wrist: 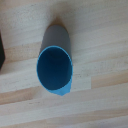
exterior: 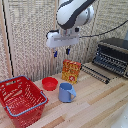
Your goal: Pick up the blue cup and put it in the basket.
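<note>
The periwinkle-blue mug (exterior: 66, 92) stands upright on the wooden table, its handle on the exterior view's right. The wrist view looks straight down into its open mouth (wrist: 55, 70). My gripper (exterior: 61, 52) hangs well above the mug, just behind it, fingers pointing down and apart, holding nothing. The fingers do not show in the wrist view. The red wire basket (exterior: 20, 100) with a light blue rim sits at the exterior view's left, in front of the mug's level.
A small red bowl (exterior: 49, 83) sits just behind the mug on the left. An orange box (exterior: 71, 71) stands behind the mug. A toaster oven (exterior: 112, 56) with its door folded down is at the right.
</note>
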Controlling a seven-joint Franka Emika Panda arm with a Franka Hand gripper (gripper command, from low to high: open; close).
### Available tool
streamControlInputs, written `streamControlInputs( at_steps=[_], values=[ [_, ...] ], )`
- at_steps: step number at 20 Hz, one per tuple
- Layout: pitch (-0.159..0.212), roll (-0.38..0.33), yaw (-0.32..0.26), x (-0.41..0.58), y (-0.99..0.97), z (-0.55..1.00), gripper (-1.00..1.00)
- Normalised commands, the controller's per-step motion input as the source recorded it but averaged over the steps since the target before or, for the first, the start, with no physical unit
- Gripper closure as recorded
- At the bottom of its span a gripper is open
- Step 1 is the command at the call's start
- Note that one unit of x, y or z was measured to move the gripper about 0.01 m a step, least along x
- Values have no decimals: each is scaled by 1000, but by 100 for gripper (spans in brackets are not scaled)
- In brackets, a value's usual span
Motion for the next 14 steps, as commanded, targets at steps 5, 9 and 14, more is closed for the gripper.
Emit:
streamControlInputs(
  at_steps=[5,9,14],
  values=[
    [-14,0,-62,-893,-140,-389,-100],
    [-8,0,-58,-896,-100,-351,-100],
    [-27,0,-9,-450,0,-378,-100]
  ],
)
